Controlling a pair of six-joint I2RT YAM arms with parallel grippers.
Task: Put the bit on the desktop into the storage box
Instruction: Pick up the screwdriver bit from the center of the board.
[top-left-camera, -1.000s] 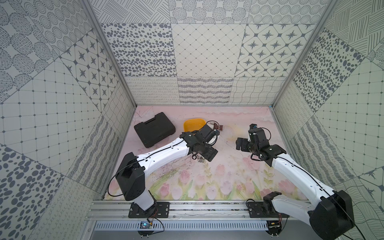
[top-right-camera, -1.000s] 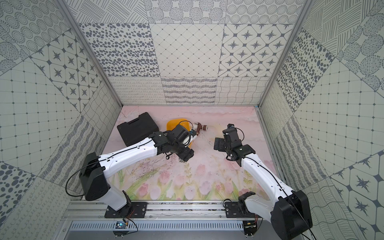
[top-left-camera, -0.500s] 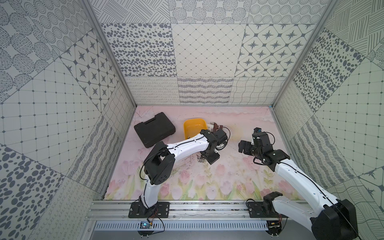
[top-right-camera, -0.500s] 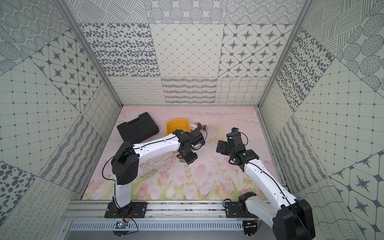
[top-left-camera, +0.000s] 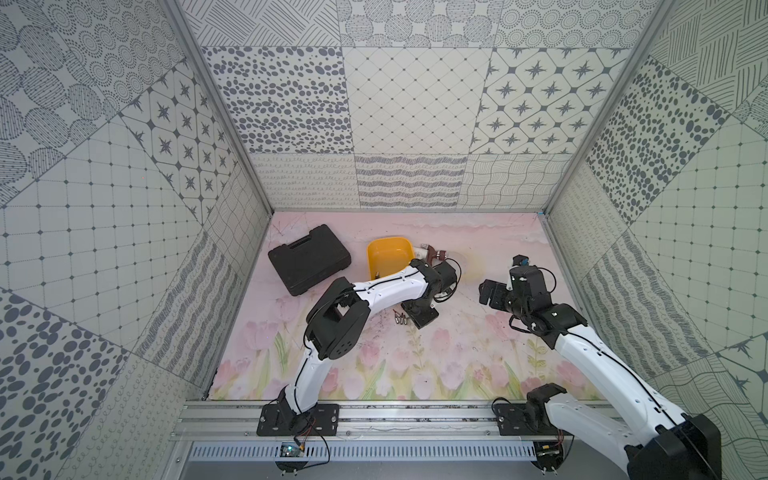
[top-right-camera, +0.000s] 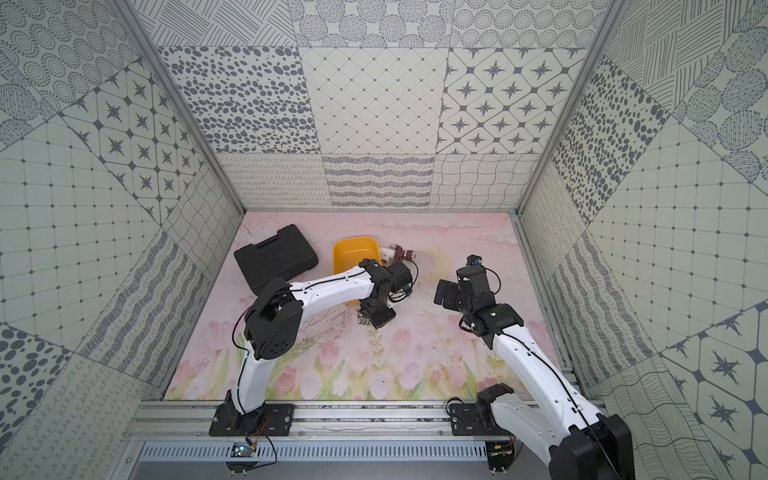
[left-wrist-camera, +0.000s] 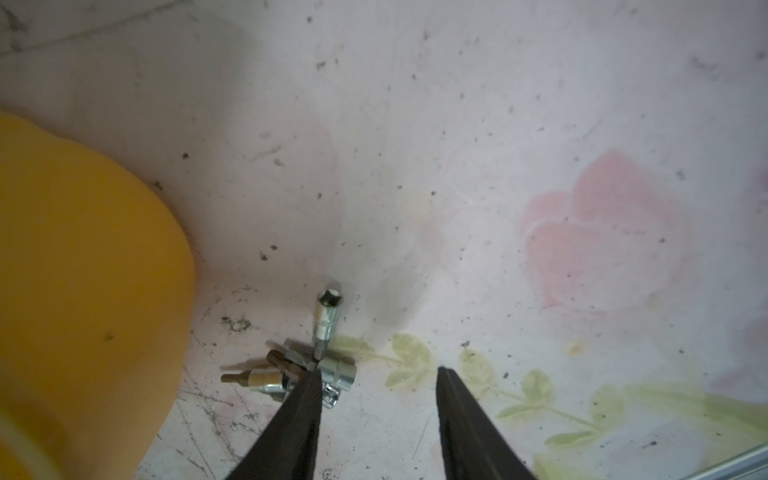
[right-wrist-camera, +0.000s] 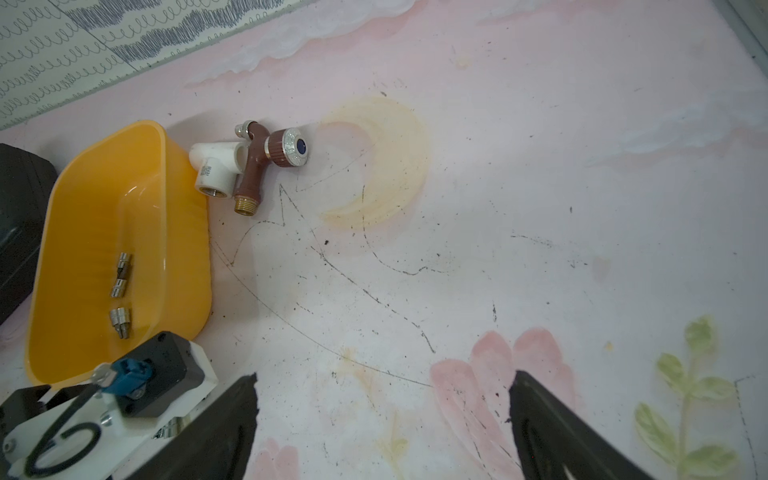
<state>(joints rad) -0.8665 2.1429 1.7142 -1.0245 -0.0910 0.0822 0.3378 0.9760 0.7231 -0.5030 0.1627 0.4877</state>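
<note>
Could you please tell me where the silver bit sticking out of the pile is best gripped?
I would take the slim silver socket bit by its wider barrel, from straight above, jaws across its length. It lies flat on the pale pink floral desktop; the barrel sticks clear of the pile of other metal bits, only its narrow tip meeting them.

top views: high, front, looking down, whole desktop (top-left-camera: 457, 349) | wrist views: close, low | both wrists share: storage box (left-wrist-camera: 83, 270) (right-wrist-camera: 178, 257)

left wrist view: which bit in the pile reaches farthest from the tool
The long silver bit: it points out of the pile, away from the left tool, while the other bits lie crossed beside the tool's tip.
</note>
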